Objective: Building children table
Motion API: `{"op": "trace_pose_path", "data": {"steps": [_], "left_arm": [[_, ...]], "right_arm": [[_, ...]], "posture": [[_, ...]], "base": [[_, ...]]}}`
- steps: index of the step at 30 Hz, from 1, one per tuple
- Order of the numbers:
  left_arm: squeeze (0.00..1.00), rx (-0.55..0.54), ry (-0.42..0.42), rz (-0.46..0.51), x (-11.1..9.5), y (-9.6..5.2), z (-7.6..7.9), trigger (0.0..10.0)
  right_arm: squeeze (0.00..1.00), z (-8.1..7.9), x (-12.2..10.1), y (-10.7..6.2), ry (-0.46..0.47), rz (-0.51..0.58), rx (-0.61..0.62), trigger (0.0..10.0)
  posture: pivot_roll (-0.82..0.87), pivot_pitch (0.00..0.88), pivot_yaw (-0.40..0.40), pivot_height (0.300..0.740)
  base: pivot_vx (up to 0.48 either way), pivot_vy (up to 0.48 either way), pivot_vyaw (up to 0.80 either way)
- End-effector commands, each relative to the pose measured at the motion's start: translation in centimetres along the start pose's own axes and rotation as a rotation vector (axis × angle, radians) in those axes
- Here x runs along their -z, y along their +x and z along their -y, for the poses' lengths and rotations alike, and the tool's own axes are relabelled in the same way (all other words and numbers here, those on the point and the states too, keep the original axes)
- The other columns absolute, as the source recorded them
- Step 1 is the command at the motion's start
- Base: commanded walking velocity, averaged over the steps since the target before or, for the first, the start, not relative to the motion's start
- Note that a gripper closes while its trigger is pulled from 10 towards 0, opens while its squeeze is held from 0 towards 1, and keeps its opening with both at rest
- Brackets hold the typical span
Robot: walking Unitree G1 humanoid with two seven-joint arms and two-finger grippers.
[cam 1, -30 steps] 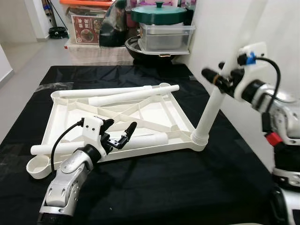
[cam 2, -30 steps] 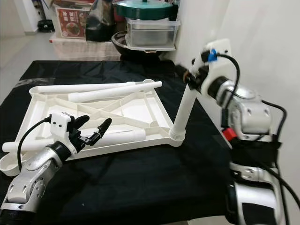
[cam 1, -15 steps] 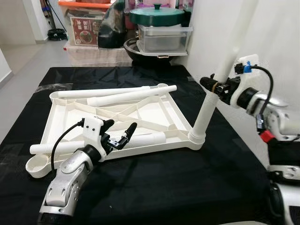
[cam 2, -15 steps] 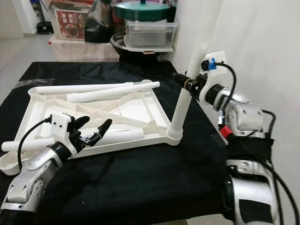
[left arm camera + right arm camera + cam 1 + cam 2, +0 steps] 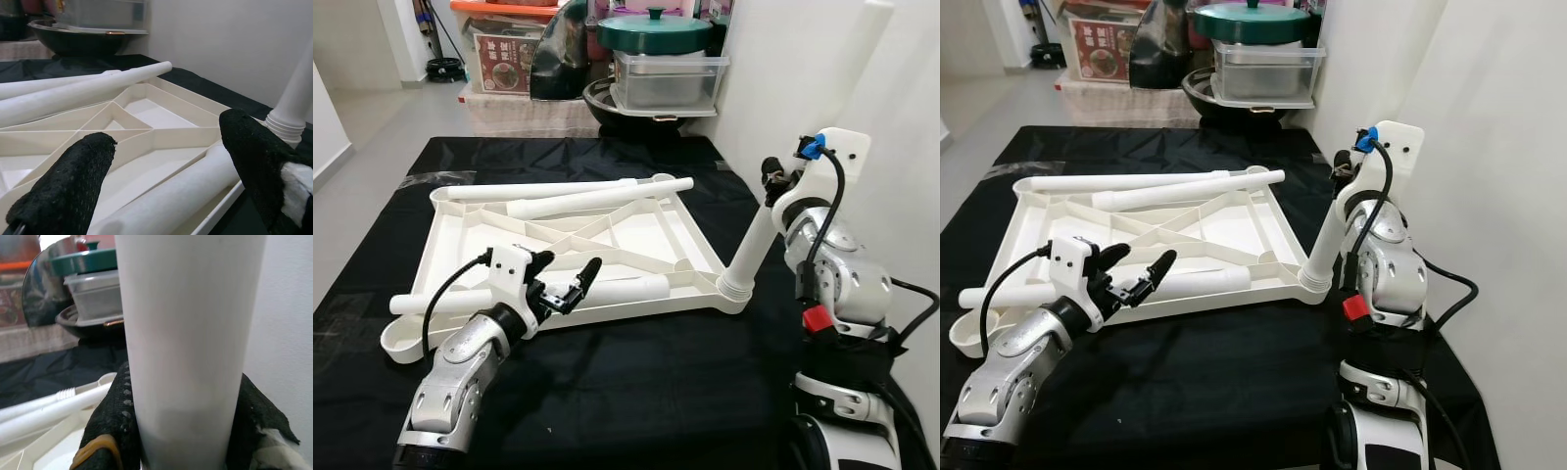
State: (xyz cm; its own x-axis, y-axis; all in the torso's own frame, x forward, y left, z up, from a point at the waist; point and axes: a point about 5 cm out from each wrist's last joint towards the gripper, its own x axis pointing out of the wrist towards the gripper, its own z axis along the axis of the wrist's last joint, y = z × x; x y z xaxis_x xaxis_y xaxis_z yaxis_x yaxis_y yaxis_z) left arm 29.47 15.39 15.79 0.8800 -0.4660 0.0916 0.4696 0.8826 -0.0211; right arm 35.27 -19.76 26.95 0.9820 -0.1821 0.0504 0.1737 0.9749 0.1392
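Note:
A white table top [image 5: 636, 230] lies upside down on the black-covered table [image 5: 646, 392]. One white leg [image 5: 754, 245] stands in its near right corner socket and leans right. My right gripper [image 5: 771, 184] is shut on that leg partway up; the right wrist view has the leg [image 5: 190, 333] between the black fingers [image 5: 110, 426]. My left gripper [image 5: 570, 262] hovers open over the near rim, above a loose leg [image 5: 622, 291] lying along it. That leg [image 5: 181, 191] lies below the fingers [image 5: 68, 181] in the left wrist view. Two more legs [image 5: 597, 196] lie at the far rim.
The left end of the near loose leg [image 5: 421, 304] and the table top's round leg socket lie at the near left corner. Behind the table stand a green-lidded pot on a clear box [image 5: 666, 73] and a dark bowl. A white wall [image 5: 901, 98] runs close along the right.
My right wrist has swung round the standing leg while gripping it, ending farther from the wall. The leg stays in its socket. The left gripper has not moved; the camera shifted a little.

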Motion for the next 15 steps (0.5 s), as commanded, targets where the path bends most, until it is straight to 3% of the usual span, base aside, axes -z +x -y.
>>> {"op": "trace_pose_path", "data": {"steps": [1,3,4,5,6,7,8,11,12,13,15], "left_arm": [[0.00,0.005,-0.002,-0.010,0.2,0.1,0.1,10.0],[0.00,0.005,-0.002,-0.010,0.2,0.1,0.1,10.0],[0.00,0.004,-0.002,-0.011,0.2,0.1,0.1,10.0],[0.00,0.004,-0.002,-0.011,0.2,0.1,0.1,10.0],[0.00,0.004,-0.003,-0.011,0.2,0.1,0.1,10.0],[0.00,0.004,-0.003,-0.011,0.2,0.1,0.1,10.0],[0.00,0.003,-0.004,-0.011,0.3,0.1,0.1,10.0],[0.00,0.006,-0.006,-0.010,0.3,0.1,0.2,10.0],[0.00,0.006,-0.006,-0.010,0.3,0.1,0.2,10.0],[0.00,0.006,-0.005,-0.010,0.3,0.1,0.2,10.0],[0.00,0.006,-0.005,-0.010,0.3,0.1,0.2,10.0]], "right_arm": [[0.03,-0.3,0.8,0.4,0.033,-0.055,-0.045,10.0],[0.03,-0.3,0.8,0.4,0.033,-0.055,-0.045,10.0],[1.00,-0.3,0.3,0.6,0.045,-0.037,-0.053,10.0],[1.00,-0.3,0.3,0.6,0.045,-0.037,-0.053,10.0],[0.68,-0.1,-0.3,0.6,0.032,-0.022,-0.056,10.0],[0.68,-0.1,-0.3,0.6,0.032,-0.022,-0.056,10.0],[0.00,0.0,-0.7,0.8,0.007,-0.016,-0.072,10.0],[0.00,0.1,-1.3,1.3,-0.042,-0.032,-0.311,10.0],[0.00,0.1,-1.3,1.3,-0.042,-0.032,-0.311,10.0],[0.00,-0.1,-1.0,1.1,-0.080,-0.043,-0.422,10.0],[0.00,-0.2,-0.6,0.8,-0.124,-0.060,-0.524,10.0]], "posture": [[-0.01,0.000,-0.093,0.740],[-0.01,0.000,-0.093,0.740],[-0.01,0.000,-0.095,0.740],[-0.01,0.000,-0.095,0.740],[-0.01,0.000,-0.095,0.740],[-0.01,0.000,-0.095,0.740],[-0.01,0.000,-0.095,0.740],[-0.01,0.000,-0.096,0.740],[-0.01,0.000,-0.096,0.740],[-0.01,0.000,-0.096,0.740],[-0.01,0.000,-0.096,0.740]], "base": [[0.000,0.000,0.00],[0.000,0.000,0.00],[0.000,0.000,0.00],[0.000,0.000,0.00],[0.000,0.000,0.00],[0.000,0.000,0.00],[0.000,0.000,0.00],[0.000,0.000,0.00],[0.000,0.000,0.00],[0.000,0.000,0.00],[0.000,0.000,0.00]]}}
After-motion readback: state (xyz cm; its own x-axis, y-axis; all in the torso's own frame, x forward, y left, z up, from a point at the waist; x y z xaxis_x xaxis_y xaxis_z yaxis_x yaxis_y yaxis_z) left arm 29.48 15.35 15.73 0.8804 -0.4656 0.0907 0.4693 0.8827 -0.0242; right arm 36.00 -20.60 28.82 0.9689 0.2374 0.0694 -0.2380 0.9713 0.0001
